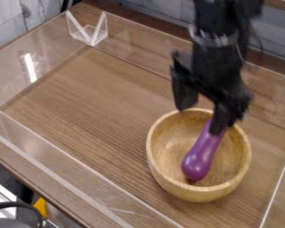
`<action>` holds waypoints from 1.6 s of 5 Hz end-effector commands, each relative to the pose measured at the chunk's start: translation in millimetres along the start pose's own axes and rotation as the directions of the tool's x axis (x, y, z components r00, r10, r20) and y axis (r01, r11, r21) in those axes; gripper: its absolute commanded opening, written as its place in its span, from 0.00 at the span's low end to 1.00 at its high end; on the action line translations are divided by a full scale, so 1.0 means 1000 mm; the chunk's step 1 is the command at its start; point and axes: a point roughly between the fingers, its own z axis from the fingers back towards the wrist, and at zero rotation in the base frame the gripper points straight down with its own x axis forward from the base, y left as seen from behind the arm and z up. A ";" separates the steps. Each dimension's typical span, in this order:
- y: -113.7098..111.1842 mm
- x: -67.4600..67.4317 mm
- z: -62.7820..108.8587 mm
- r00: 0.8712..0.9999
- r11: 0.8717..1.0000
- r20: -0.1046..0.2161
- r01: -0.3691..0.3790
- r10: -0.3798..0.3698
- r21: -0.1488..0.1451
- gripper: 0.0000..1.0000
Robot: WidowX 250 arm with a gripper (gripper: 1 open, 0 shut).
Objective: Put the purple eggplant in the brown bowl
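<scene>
The purple eggplant [202,151] lies lengthwise inside the brown bowl [166,169], directly below the spread, empty tool [208,100].

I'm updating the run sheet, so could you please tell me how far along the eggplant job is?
Done: the eggplant lies inside the bowl, free of any grip. In hand: nothing; the tool is open and empty, above the bowl's far rim. Left: seemingly only clearing the arm away; the placing itself looks complete.
</scene>
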 end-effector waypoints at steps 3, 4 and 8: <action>0.085 0.000 0.071 0.981 0.989 0.133 -0.144 0.138 0.035 1.00; 0.069 0.002 0.067 0.959 0.964 0.132 -0.260 0.252 0.050 0.00; 0.048 -0.012 0.075 0.932 0.933 0.151 -0.345 0.329 0.098 0.00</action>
